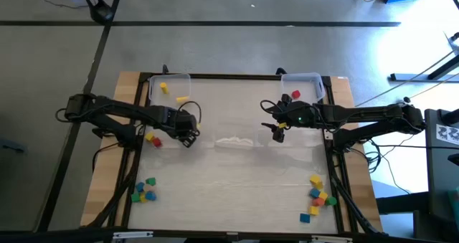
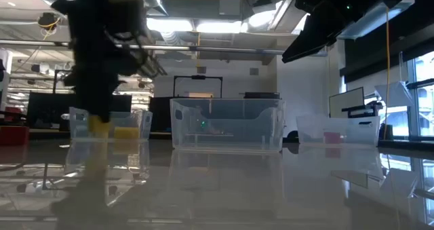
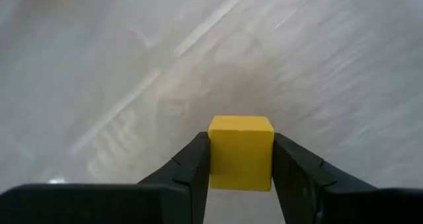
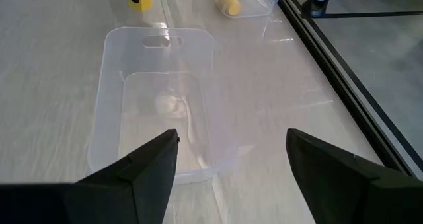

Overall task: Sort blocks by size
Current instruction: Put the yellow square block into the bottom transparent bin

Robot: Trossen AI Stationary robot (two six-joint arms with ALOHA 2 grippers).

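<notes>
While the left gripper (image 3: pixel 241 178) is clenched on a yellow block (image 3: pixel 240 151), pinned squarely between its two dark fingers (image 3: pixel 192 171), it hangs over the pale surface (image 1: pixel 237 178) just left of the clear middle bin (image 1: pixel 235 141). In the low view the same yellow block (image 2: pixel 100 127) shows at the gripper's tip, in front of the left bin (image 2: pixel 108 125). That left bin (image 1: pixel 169 87), far left of the middle bin, holds two yellow pieces (image 1: pixel 164 87). The right gripper (image 4: pixel 231 164) stands released, fingers wide and holding nothing, above the near end of the middle bin (image 4: pixel 158 98). Right of the middle bin, a third bin (image 1: pixel 303 85) holds a red block (image 1: pixel 296 94). More blocks lie loose: a red and yellow pair (image 1: pixel 153 139) just left of the left gripper, a green, blue and orange cluster (image 1: pixel 143 191) toward the surface's near left corner, and another mixed cluster (image 1: pixel 318 195) toward its near right corner.
</notes>
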